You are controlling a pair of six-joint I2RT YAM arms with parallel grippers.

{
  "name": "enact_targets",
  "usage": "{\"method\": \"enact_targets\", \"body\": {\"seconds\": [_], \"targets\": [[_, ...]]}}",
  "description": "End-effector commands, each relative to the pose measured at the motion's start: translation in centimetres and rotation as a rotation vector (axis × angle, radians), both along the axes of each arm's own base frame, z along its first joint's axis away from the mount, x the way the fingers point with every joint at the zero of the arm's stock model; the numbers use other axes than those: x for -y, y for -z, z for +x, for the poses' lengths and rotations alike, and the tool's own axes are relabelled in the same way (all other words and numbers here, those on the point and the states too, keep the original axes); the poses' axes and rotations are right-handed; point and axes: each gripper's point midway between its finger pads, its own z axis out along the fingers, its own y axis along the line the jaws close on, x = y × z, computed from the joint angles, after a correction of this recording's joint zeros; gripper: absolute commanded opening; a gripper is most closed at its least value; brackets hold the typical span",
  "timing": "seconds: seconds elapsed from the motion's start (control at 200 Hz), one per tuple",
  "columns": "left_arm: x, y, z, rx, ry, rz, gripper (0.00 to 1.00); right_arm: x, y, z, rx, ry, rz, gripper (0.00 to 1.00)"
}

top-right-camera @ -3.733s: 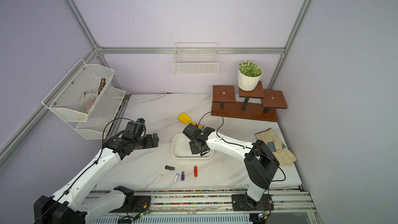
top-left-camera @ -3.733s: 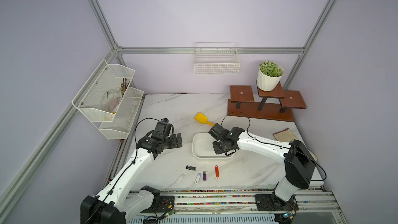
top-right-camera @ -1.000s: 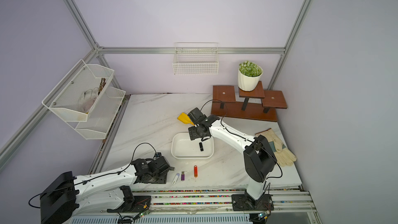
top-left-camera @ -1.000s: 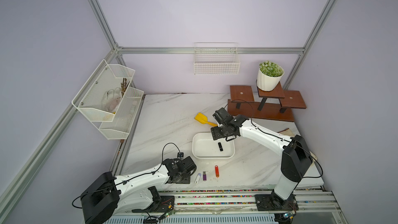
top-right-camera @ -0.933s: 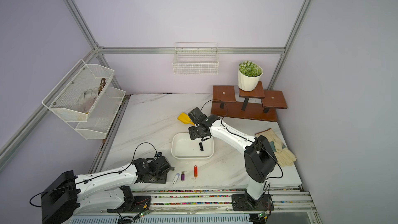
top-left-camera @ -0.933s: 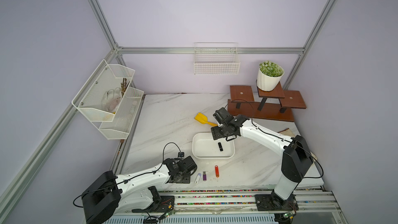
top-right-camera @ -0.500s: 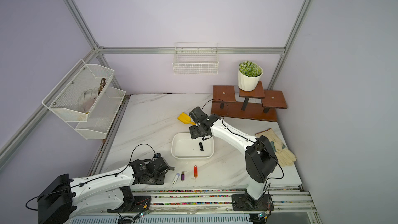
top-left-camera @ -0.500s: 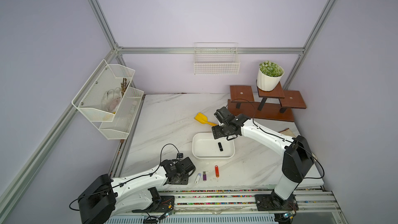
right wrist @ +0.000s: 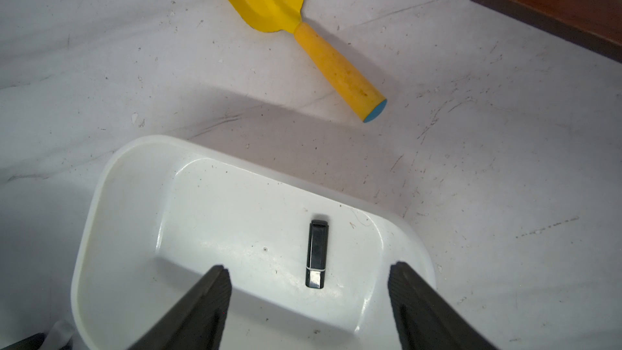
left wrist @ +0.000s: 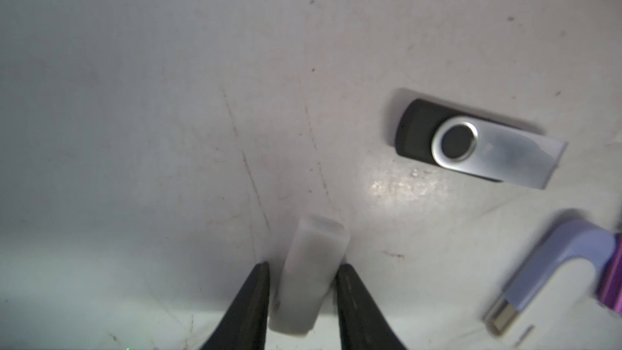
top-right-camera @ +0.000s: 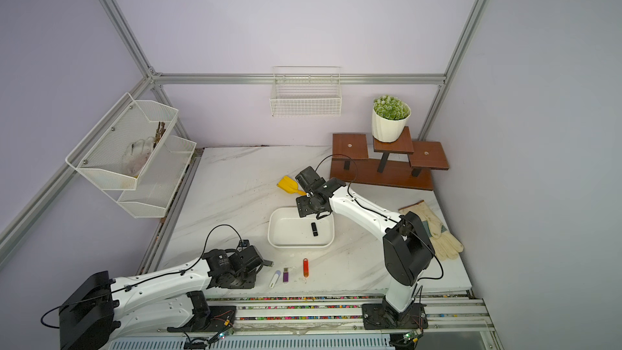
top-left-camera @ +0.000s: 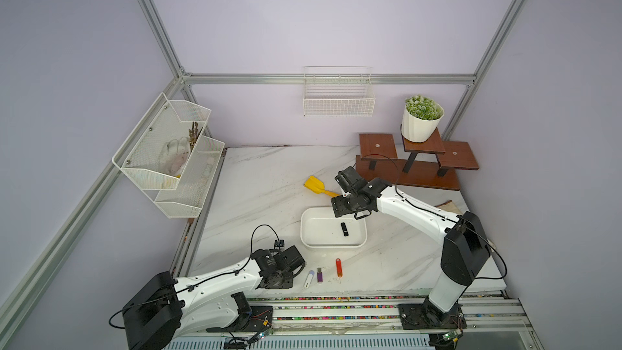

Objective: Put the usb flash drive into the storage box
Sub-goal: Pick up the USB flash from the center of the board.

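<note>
The storage box (top-left-camera: 304, 230) is a shallow white tray in mid-table, seen in both top views, with a black usb flash drive (top-left-camera: 344, 229) lying in it. My right gripper (right wrist: 309, 265) hangs open above the box's far right rim (right wrist: 97, 196), holding nothing. At the front left, my left gripper (left wrist: 303, 267) points down at the table, its fingers closing around a small white flash drive (left wrist: 316, 264). A black-and-silver swivel drive (left wrist: 471, 141) lies just beside it. White-lavender (top-left-camera: 309, 278), purple (top-left-camera: 320, 275) and red (top-left-camera: 339, 267) drives lie in a row near the front edge.
A yellow scoop (top-left-camera: 316, 186) lies behind the box. A wooden stepped stand (top-left-camera: 410, 170) with a potted plant (top-left-camera: 420, 122) fills the back right. A work glove (top-right-camera: 434, 230) lies at the right edge. A mesh rack (top-left-camera: 168, 153) and a wire basket (top-left-camera: 338, 99) hang on the walls.
The left gripper's jaws have narrowed onto the white drive over the last second, and the arm has shifted slightly. The right gripper has opened and risen a little since the earliest pictures.
</note>
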Motion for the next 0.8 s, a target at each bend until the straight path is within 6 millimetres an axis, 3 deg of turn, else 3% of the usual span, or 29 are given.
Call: {"method": "enact_targets", "body": {"seconds": [0.0, 0.11, 0.295, 0.475, 0.595, 0.79], "targets": [[0.3, 0.4, -0.6, -0.039, -0.001, -0.004, 0.32, 0.5, -1.1, -0.2, 0.011, 0.002, 0.009, 0.8], [0.3, 0.5, -0.6, -0.045, 0.001, 0.003, 0.25, 0.7, -1.0, -0.2, 0.012, 0.004, 0.004, 0.79], [0.5, 0.4, -0.3, -0.043, -0.001, 0.01, 0.0, 0.8, -1.2, -0.3, 0.015, 0.004, 0.002, 0.79], [0.8, -0.3, 0.4, -0.033, 0.011, 0.041, 0.0, 1.0, -1.5, -0.4, 0.019, 0.006, 0.002, 0.79], [1.5, -2.6, 1.5, -0.002, 0.03, 0.056, 0.0, 1.2, -1.5, -0.6, 0.02, 0.009, -0.002, 0.79], [2.2, -8.2, 4.5, 0.065, 0.067, 0.094, 0.0, 1.8, -1.7, -0.7, 0.027, 0.019, -0.01, 0.79]]}}
